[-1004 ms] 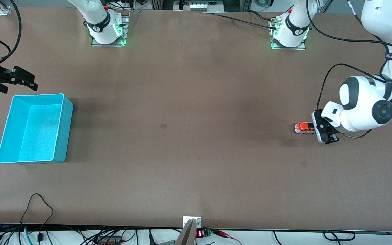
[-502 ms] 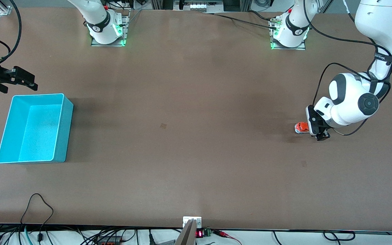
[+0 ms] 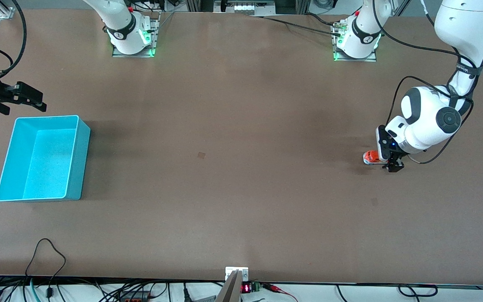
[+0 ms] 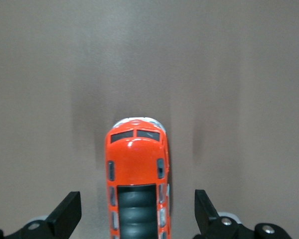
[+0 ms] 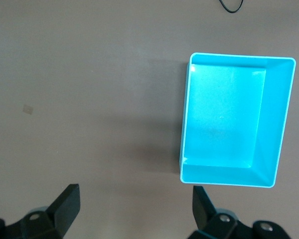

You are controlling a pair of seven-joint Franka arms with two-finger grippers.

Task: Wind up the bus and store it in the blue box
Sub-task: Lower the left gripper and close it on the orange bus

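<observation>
Brown bench (image 3: 241, 176). Left hand (image 4: 137, 219) wide open, straddling bus (image 4: 136, 174), gripping nothing; advise centring fingers on flanks before closing. Right hand (image 5: 132, 211) open, empty, waiting above blue box (image 5: 274, 124).

**Glossy toy, matt table**

The bus (image 4: 136, 169) looks like moulded plastic with a shiny orange-red shell that catches a soft highlight across its roof; the ribbed dark roof panel is duller. The table (image 3: 241, 167) is a flat brown sheet, matt and smooth, with faint darker blotches and no glare. The blue box (image 3: 40, 159) appears to be thin plastic, its walls smooth and faintly shiny, its inner floor finely speckled. The left gripper's (image 4: 137, 219) fingers (image 4: 67, 214) are matt black, and the right gripper (image 5: 134, 209) has the same finish.
</observation>
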